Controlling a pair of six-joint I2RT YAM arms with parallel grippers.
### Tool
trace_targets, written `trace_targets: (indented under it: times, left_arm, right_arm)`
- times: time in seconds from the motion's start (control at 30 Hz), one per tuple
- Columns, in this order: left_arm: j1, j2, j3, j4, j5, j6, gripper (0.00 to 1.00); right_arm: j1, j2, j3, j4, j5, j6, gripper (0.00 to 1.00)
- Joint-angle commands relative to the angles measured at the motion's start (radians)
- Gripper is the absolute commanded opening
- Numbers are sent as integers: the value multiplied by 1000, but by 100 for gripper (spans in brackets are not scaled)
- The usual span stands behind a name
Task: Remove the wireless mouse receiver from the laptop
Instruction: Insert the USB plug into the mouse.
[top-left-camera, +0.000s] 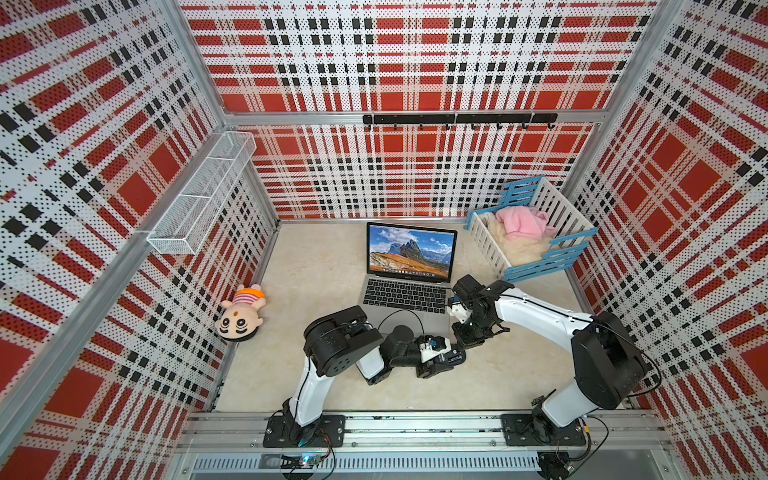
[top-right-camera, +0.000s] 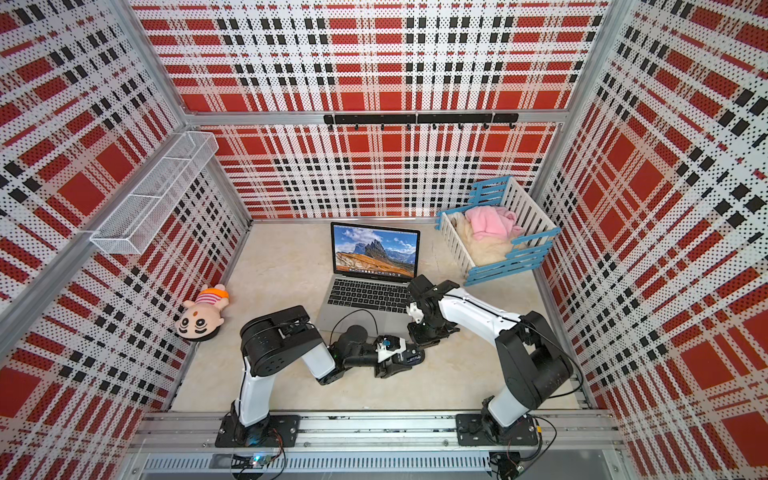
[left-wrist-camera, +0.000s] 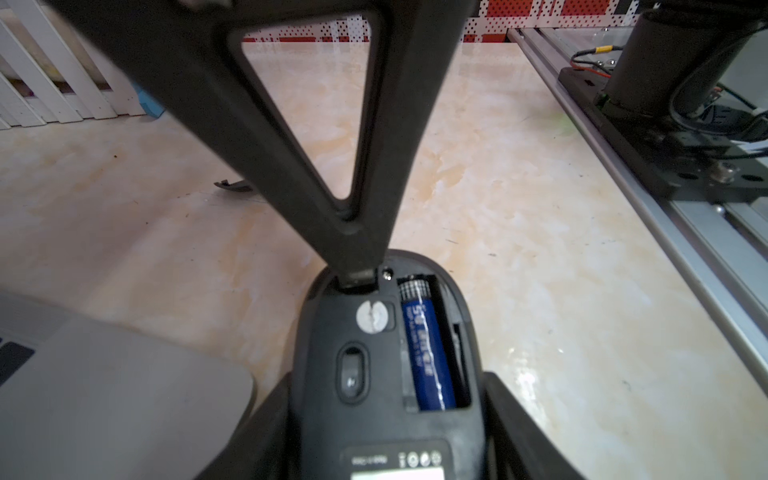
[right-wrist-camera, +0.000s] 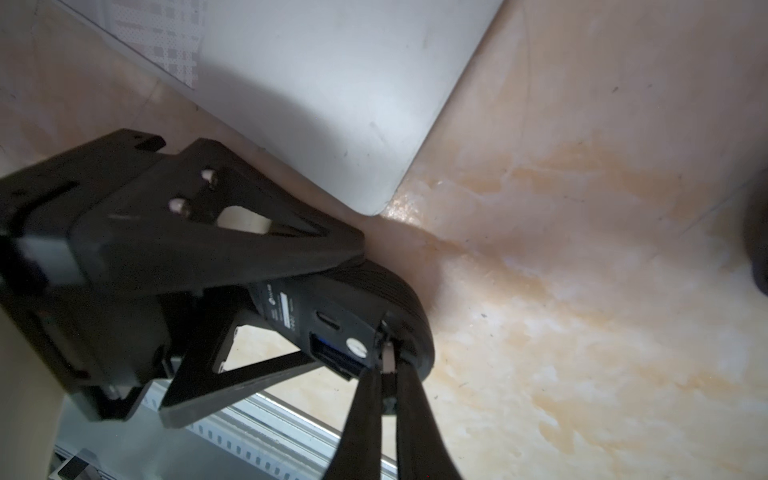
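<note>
The wireless mouse receiver is out of the laptop. It shows as a small pale metal sliver pinched between the tips of the right hand, which is closed almost fully on it. The fingers hide its black end, so I read the grip from that sliver alone.

The sliver sits at the mouth of a narrow slot at the end of the upturned wireless mouse, right at the right hand's tips. Just beside the slot is the open battery bay with its blue battery.

The left hand clamps the mouse by its two sides, with its jaws part-way open to span the body. It holds the mouse belly-up, seemingly so the slot faces the right hand and stays steady for such a small part.

The curved black mouse cover piece lies on the surface, apart from both hands, which explains the bare bay. The laptop's front corner lies just beside the left hand, and neither hand touches it.

By my judgement the removal is done and the receiver is being stowed in the mouse. That calls for a straight, gentle push, since a tilted nub could jam or slip from the pinch.
</note>
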Motion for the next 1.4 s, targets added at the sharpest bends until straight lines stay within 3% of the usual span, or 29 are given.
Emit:
trace_targets:
  times: [0.0,0.53,0.97,1.37]
  left_arm:
    - [13,24,-21,-152,-43,11,35]
    - [16,22,-21,-156,-44,11,34]
    - [19,32,-15,-162,-43,8,34]
    - [20,43,-8,-168,-35,7,34]
  right_arm:
    - [7,15,15,11,7,-11,0]
    - [7,66,43,20,2,-12,0]
    - [7,59,47,30,-13,-6,24]
    - [10,47,47,27,-18,2,27]
